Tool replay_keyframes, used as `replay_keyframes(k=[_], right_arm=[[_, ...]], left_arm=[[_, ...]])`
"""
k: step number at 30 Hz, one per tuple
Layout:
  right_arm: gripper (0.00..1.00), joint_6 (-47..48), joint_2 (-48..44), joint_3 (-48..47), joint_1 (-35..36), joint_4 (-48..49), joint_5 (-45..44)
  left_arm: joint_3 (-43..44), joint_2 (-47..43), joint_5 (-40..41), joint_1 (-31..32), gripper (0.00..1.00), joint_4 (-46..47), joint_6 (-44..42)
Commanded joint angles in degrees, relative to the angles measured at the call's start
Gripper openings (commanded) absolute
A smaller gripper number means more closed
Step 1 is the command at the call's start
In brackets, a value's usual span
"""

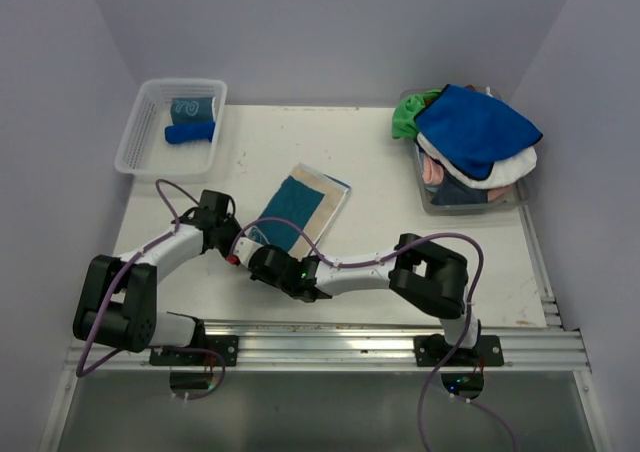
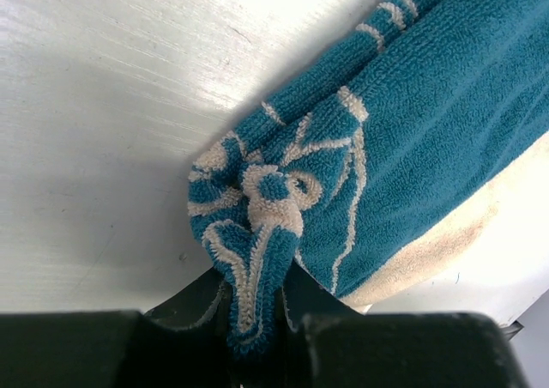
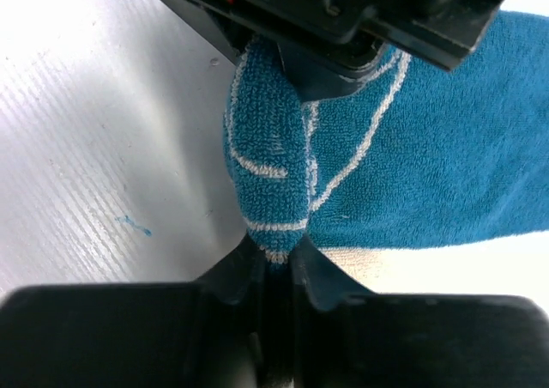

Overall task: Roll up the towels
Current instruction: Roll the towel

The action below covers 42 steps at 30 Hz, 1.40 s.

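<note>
We pinch teal towel (image 2: 412, 130) edge in left gripper (image 2: 256, 306) and right gripper (image 3: 274, 263); roll unstarted; towel pile (image 1: 478, 132) beyond right gripper pending.

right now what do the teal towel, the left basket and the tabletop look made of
The teal towel is likely terry cloth, soft and matte; its looped pile shows in the left wrist view. The basket is probably translucent plastic, slightly glossy, with slotted mesh walls. The tabletop looks hard and white, with a faint sheen and scuffs; painted board or laminate, cannot tell which.
</note>
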<state>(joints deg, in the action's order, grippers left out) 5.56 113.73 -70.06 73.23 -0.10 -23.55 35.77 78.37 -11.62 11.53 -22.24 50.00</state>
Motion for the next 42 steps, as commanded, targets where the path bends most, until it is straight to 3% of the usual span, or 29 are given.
replay_keyframes(k=[1,4,8,10,11,15,19,27,34,37,42], right_arm=[[0.06,-0.8,-2.5,-0.3,0.0,2.8,0.7],[0.01,-1.9,-4.0,-2.5,-1.4,-1.6,7.7],[0.0,-3.4,-4.3,-5.4,-4.7,-7.5,15.9],[0.0,-4.9,-4.5,-6.2,-6.3,-9.5,21.5],[0.0,-5.1,-4.7,-6.4,-8.2,-10.0,23.4],[0.0,-11.5,-4.0,-7.5,-14.0,-12.3,39.1],[0.0,-14.1,-1.4,-10.1,-18.1,-13.9,49.4],[0.0,-22.2,2.5,-9.5,-22.2,-10.4,57.6],[0.0,-27.1,2.5,-5.2,-23.4,-6.8,58.5],[0.0,-31.0,3.5,-4.0,-24.5,-4.2,60.5],[0.0,-36.1,5.6,-3.1,-26.6,-1.7,63.5]], left_arm=[[0.2,-1.2,1.5,-0.7,0.16,-2.8,0.0],[0.8,-1.9,2.0,-0.9,0.33,-4.0,-0.2],[1.9,-3.5,2.2,-1.9,0.65,-5.9,-1.0],[2.5,-4.0,2.1,-2.4,0.68,-7.3,-1.7],[3.0,-4.6,2.2,-2.8,0.74,-7.7,-1.8],[3.8,-6.9,2.6,-3.9,0.75,-9.9,-2.2],[4.2,-9.2,3.3,-4.6,0.75,-11.8,-1.3],[3.8,-14.6,3.7,-5.3,0.75,-9.1,0.9],[3.1,-15.8,3.5,-5.3,0.76,-7.4,0.3],[2.0,-16.6,3.2,-5.2,0.68,-7.0,0.6],[-1.5,-20.8,0.2,-5.2,0.4,-3.1,0.6]])
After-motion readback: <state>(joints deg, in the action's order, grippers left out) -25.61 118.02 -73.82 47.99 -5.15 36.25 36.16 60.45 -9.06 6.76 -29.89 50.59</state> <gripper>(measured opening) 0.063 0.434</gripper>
